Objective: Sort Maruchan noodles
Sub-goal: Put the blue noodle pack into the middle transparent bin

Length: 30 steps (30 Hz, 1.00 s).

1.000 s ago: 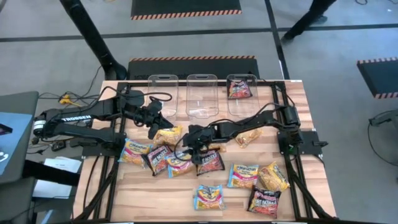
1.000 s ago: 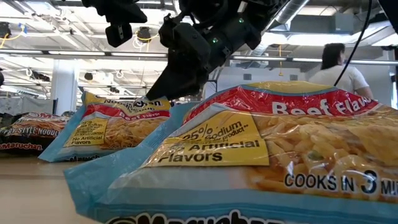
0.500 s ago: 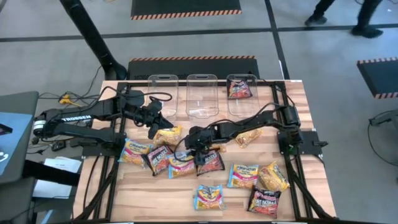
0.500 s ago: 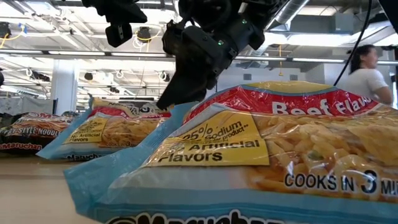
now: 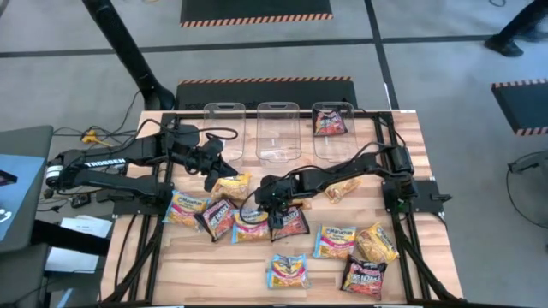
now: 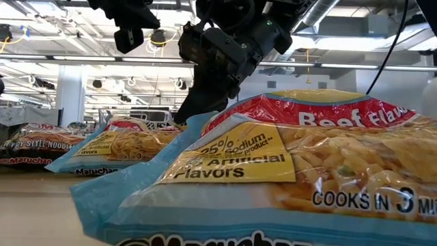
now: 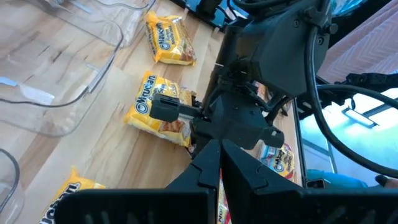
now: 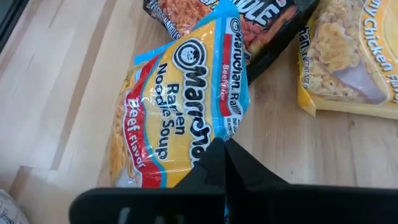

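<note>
Ramen packets lie spread over the wooden table (image 5: 411, 128). My right gripper (image 8: 221, 148) reaches to the table's middle (image 5: 255, 210) and is shut on a light blue and yellow packet (image 8: 180, 118) (image 5: 249, 228) (image 6: 116, 143). That packet's far end overlaps a black-red packet (image 8: 261, 18). My left gripper (image 5: 210, 180) (image 7: 216, 152) hangs shut and empty above a yellow packet (image 5: 231, 186). Another black-red packet (image 5: 330, 121) stands in the right clear bin (image 5: 332, 144). My right gripper pinches the light blue packet by its crimped side edge (image 8: 233, 127), near a corner, between its two fingers. The fingers slant down from the table's right and far side. The packet lies flat, its far end on the black-red packet.
Three clear bins stand along the far edge, the left (image 5: 224, 128) and middle (image 5: 278, 130) ones without packets. More packets lie near: yellow (image 5: 184, 208) (image 5: 377, 242) (image 5: 341, 188), black-red (image 5: 214, 218) (image 5: 289, 221) (image 5: 364, 278), light blue (image 5: 334, 241) (image 5: 288, 270).
My right gripper has tipped a little further down and shut on the light blue packet's edge. The packet has shifted slightly on the table.
</note>
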Each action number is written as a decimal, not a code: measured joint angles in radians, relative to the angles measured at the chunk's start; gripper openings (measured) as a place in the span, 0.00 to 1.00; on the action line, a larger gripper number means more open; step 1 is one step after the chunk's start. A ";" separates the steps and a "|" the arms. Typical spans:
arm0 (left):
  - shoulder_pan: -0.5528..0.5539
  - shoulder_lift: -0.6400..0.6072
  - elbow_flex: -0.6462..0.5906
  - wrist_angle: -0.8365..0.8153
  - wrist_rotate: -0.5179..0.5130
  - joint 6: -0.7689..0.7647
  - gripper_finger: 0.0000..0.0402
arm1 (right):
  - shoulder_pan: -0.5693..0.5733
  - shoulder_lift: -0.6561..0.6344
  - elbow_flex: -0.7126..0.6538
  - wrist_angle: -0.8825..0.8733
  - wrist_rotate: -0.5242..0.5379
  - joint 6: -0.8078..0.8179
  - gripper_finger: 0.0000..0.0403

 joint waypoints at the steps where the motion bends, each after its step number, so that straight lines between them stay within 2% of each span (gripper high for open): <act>1: 0.000 0.000 0.000 0.000 -0.004 0.000 0.00 | 0.000 0.000 0.000 0.002 0.000 0.000 0.01; 13: 0.000 0.000 0.000 -0.013 -0.008 0.000 0.00 | 0.022 -0.096 0.051 -0.016 0.006 -0.015 0.01; 30: 0.000 0.000 0.000 -0.019 -0.016 0.000 0.00 | -0.010 -0.305 0.052 -0.183 0.197 -0.120 0.01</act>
